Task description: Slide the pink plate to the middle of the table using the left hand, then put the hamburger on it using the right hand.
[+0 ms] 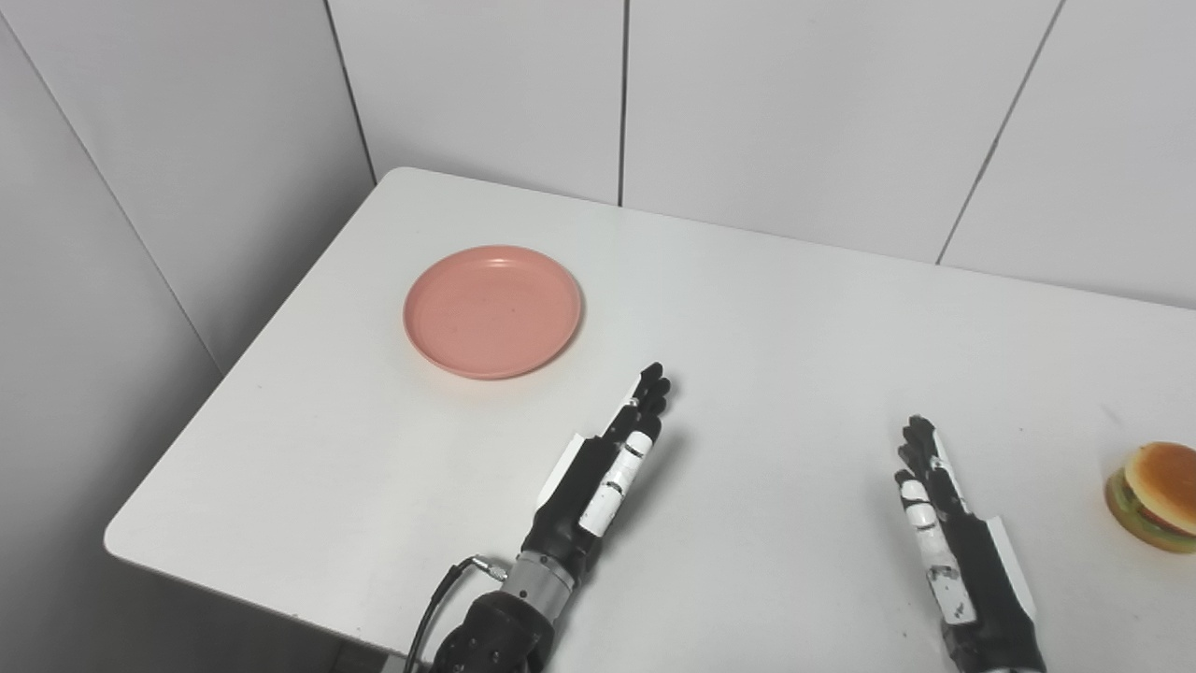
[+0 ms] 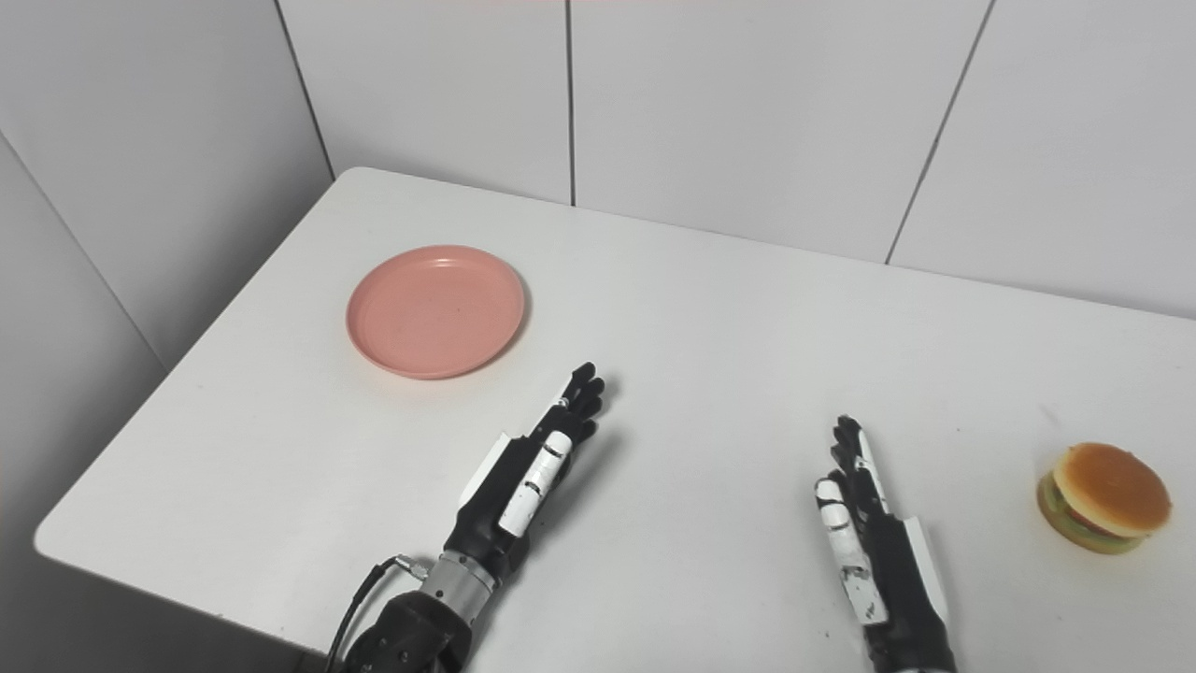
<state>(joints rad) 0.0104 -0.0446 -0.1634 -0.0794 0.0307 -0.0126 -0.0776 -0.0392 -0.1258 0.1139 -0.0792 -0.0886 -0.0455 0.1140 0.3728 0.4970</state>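
A round pink plate (image 1: 492,310) lies empty on the white table (image 1: 747,308) toward its far left. A toy hamburger (image 1: 1155,496) stands on the table at the right edge of view. My left hand (image 1: 612,460) is open, fingers straight and pointing up-right, a short way below and right of the plate, not touching it. My right hand (image 1: 944,528) is open, fingers straight, over the table left of the hamburger and apart from it. Both hands hold nothing.
White panelled walls stand behind the table and along its left side. The table's left edge and rounded far-left corner (image 1: 121,537) are near the plate. A black cable (image 1: 439,608) hangs at my left wrist.
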